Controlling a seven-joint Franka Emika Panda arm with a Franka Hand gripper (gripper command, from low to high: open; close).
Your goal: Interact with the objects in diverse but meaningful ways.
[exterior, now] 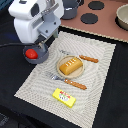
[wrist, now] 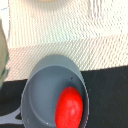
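A red tomato [exterior: 31, 53] lies inside the grey pan [exterior: 44, 55], which sits at the striped placemat's edge at the exterior view's left. My gripper [exterior: 42, 44] hangs just above the pan, and its big white body hides how the fingers stand. In the wrist view the tomato [wrist: 69, 107] rests toward one side of the pan [wrist: 42, 90]; part of one finger shows there. A golden bread loaf [exterior: 70, 65] sits on a small plate [exterior: 60, 71] in the middle of the mat. The yellow butter block [exterior: 64, 97] lies near the mat's front edge. A grey-blue pot [exterior: 70, 8] stands at the back.
The striped placemat [exterior: 95, 82] also carries a fork [exterior: 67, 81] and a knife [exterior: 89, 59] with orange handles. A toy stove top [exterior: 100, 22] with black burners lies at the back right, with a bowl [exterior: 123, 17] at its far right.
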